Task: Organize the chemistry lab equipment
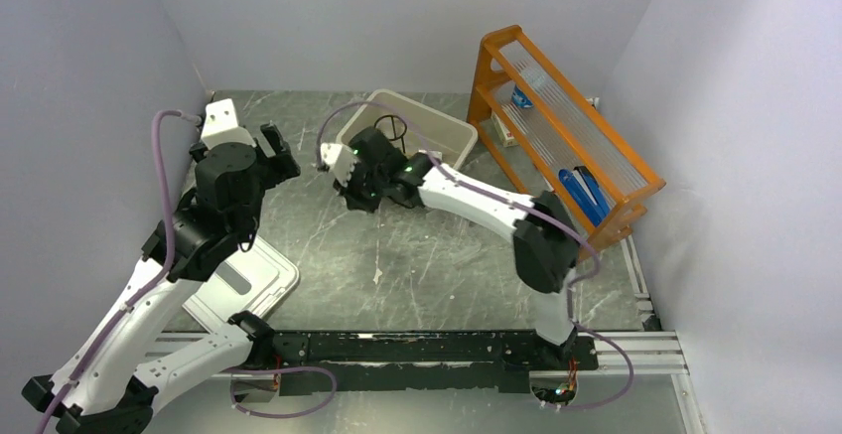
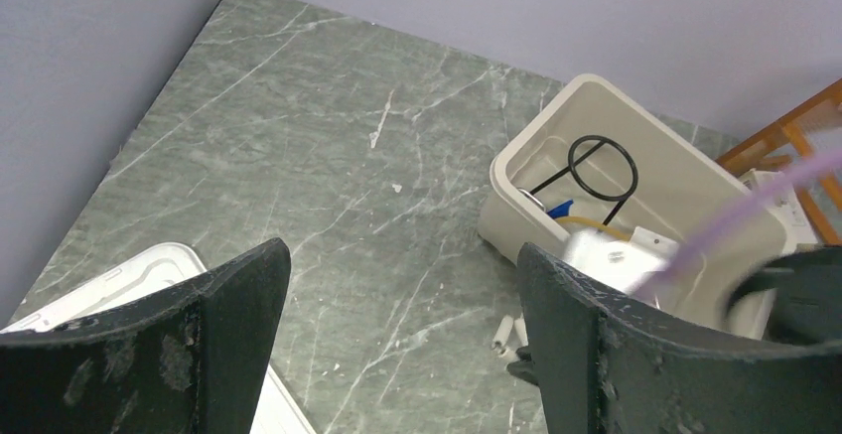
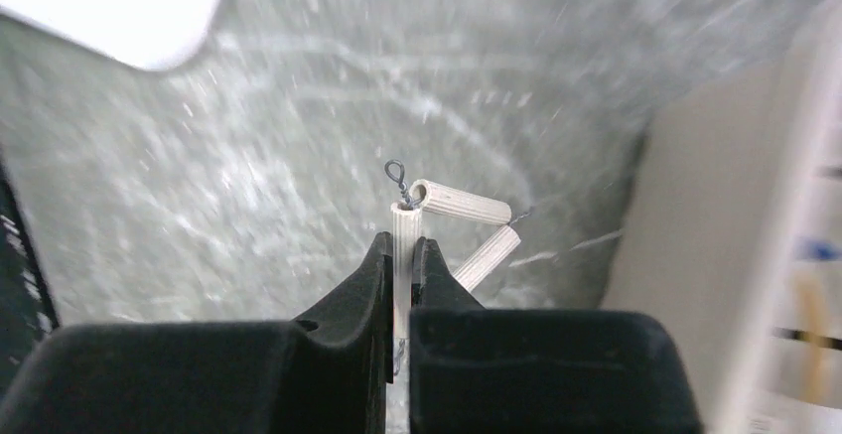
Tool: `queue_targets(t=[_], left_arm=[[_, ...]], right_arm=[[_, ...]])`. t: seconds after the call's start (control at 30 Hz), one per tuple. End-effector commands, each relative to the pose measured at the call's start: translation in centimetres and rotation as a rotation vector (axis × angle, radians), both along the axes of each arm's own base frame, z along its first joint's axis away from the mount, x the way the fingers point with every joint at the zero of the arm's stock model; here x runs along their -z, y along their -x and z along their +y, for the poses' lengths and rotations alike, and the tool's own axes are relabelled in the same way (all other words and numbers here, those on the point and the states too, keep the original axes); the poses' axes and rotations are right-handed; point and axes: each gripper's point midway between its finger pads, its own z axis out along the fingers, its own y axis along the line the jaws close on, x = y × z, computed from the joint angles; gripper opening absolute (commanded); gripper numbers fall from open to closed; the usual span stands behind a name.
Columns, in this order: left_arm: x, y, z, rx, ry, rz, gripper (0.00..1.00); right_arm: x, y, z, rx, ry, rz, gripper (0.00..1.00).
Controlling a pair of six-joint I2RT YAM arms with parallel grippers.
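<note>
My right gripper (image 3: 400,255) is shut on one tube of the white triangle (image 3: 457,201), whose other two tubes and a twisted wire end stick out beyond the fingertips, well above the table beside the beige tub (image 3: 685,206). In the top view the right gripper (image 1: 350,194) is at the tub's (image 1: 452,134) near left side. The triangle also shows in the left wrist view (image 2: 508,333). A black wire ring (image 2: 603,166) stands in the tub (image 2: 586,86) with a tan tube (image 2: 591,223) and a blue piece (image 2: 559,209). My left gripper (image 2: 402,355) is open and empty, hovering left of the tub (image 1: 283,156).
The white lid (image 1: 253,285) lies on the table at the near left, under my left arm. The orange rack (image 1: 566,126) stands along the right wall with blue items (image 1: 586,191) on its shelves. Grey walls close in the left, back and right.
</note>
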Motion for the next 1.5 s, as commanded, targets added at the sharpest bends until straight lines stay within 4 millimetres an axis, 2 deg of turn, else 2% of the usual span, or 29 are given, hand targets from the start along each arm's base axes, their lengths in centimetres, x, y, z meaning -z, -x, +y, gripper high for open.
queue_targets(t=[0.0, 0.07, 0.17, 0.23, 0.3, 0.4, 0.53, 0.67, 0.77, 0.9, 1.1, 1.17, 1.3, 1.47], left_arm=[[-2.5, 0.8, 0.8, -0.008, 0.028, -0.059, 0.88], [-2.6, 0.9, 0.8, -0.005, 0.031, -0.061, 0.88], [-2.5, 0.9, 0.7, 0.001, 0.034, -0.058, 0.88], [-2.2, 0.9, 0.6, 0.008, 0.034, -0.052, 0.88], [-1.9, 0.8, 0.3, 0.014, 0.032, -0.042, 0.88], [-1.3, 0.5, 0.0, 0.024, 0.027, -0.027, 0.88], [0.3, 0.0, -0.5, 0.037, -0.006, 0.01, 0.87], [4.4, -0.5, -0.4, 0.014, -0.074, 0.116, 0.87], [6.3, -0.7, -0.8, 0.02, -0.096, 0.174, 0.87], [7.0, -1.0, -1.3, 0.035, -0.095, 0.188, 0.88], [7.1, -1.3, -1.8, 0.051, -0.091, 0.19, 0.88], [7.1, -1.4, -1.9, 0.055, -0.091, 0.192, 0.88], [7.2, -1.5, -2.1, 0.064, -0.095, 0.197, 0.88], [6.0, -1.5, -1.5, 0.041, -0.112, 0.174, 0.87]], right_arm=[[-10.1, -1.7, 1.9, 0.064, -0.3, -0.153, 0.0], [-13.0, -2.6, 1.1, 0.134, -0.367, -0.208, 0.0], [-15.8, -4.6, -1.0, 0.259, -0.443, -0.271, 0.0], [-16.9, -6.5, -3.0, 0.367, -0.465, -0.316, 0.0], [-16.9, -8.8, -5.3, 0.486, -0.46, -0.338, 0.0], [-15.3, -12.0, -8.7, 0.646, -0.414, -0.319, 0.0], [-12.3, -14.3, -12.3, 0.817, -0.361, -0.274, 0.0], [-8.6, -15.1, -13.5, 0.877, -0.291, -0.228, 0.0], [-5.5, -15.8, -14.2, 0.91, -0.235, -0.187, 0.0], [-2.5, -16.8, -15.0, 0.951, -0.178, -0.163, 0.0], [1.0, -18.0, -16.0, 1.005, -0.075, -0.164, 0.0], [1.8, -18.2, -16.1, 1.005, -0.056, -0.157, 0.0], [2.0, -18.0, -15.7, 1.002, -0.053, -0.135, 0.18], [-1.7, -17.4, -14.9, 0.977, -0.144, -0.133, 0.34]])
